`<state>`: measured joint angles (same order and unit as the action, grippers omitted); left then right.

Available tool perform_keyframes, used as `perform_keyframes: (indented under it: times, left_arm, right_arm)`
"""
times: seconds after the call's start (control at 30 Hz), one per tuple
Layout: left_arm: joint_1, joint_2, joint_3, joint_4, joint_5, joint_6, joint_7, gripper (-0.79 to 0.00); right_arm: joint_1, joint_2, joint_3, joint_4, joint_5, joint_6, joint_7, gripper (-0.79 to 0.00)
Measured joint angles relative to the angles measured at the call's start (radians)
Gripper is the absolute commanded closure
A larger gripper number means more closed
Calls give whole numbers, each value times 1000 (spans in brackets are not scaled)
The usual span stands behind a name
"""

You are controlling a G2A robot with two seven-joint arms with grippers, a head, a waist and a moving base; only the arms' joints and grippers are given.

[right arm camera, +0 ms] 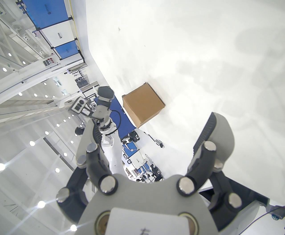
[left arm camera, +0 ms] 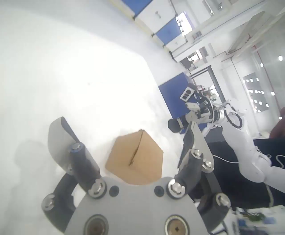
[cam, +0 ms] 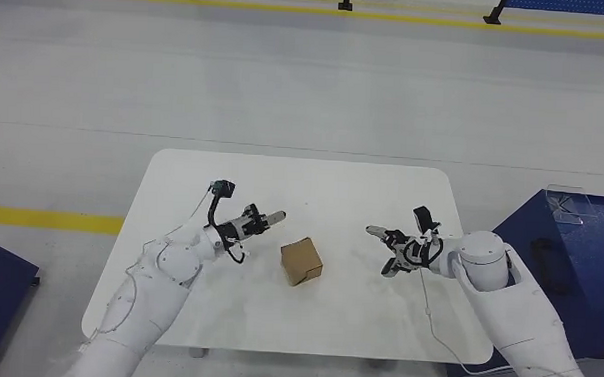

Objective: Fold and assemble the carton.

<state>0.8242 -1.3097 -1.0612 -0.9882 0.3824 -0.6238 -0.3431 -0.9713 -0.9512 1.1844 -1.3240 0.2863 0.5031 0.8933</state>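
Carton (cam: 301, 261), a small cube of plain brown cardboard with a matte face and crisp edges, sits squared up and closed on the table (cam: 182, 184). It rests close to the table's middle, a little toward 6 o'clock. A dark seam runs across one of its faces in the left wrist view. The table is a smooth white slab with rounded corners.

The left tool (cam: 278, 218) hangs just beside the carton at about its 11 o'clock, not touching it. Its two curved grey metal fingers (left arm camera: 59, 131) are spread apart with nothing between them. The right tool (cam: 376, 231) is farther off, at about the carton's 2 o'clock, with bare table between them. It is also spread wide and holds nothing. Black ribbed pads (right arm camera: 203, 131) line the inner faces of its fingers, and round steel bolts pin the dark linkages to a pale metal base plate.
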Motion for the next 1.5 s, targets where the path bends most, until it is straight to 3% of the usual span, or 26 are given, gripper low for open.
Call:
perform_keyframes:
  times: [0.07,0.1,0.17,0.2,0.3,0.47,0.67,0.87,1.27,1.5]
  left_arm:
    - [86,18,-18,-177,165,-30,110,-785]
    - [123,24,-23,-253,240,-30,145,-493]
    - [201,35,-26,-404,420,4,209,-206]
    - [227,38,-20,-454,488,24,228,0]
    - [269,36,26,-537,656,73,240,0]
    - [230,15,126,-508,810,182,195,0]
    - [145,-15,186,-389,759,221,113,0]
    - [101,-35,228,-325,755,235,83,0]
    - [61,-61,264,-238,728,245,31,0]
    - [79,-61,241,-262,713,235,79,0]
  right_arm:
    - [0,0,0,0,0,0,0,-785]
    - [0,0,0,0,0,0,0,-785]
    - [0,0,0,0,0,0,0,-785]
    - [0,0,0,0,0,0,0,-785]
    - [0,0,0,0,0,0,0,-785]
    - [0,0,0,0,0,0,0,-785]
    - [0,0,0,0,0,0,0,-785]
    - [0,0,0,0,0,0,0,-785]
    - [0,0,0,0,0,0,0,-785]
    - [0,0,0,0,0,0,0,-785]
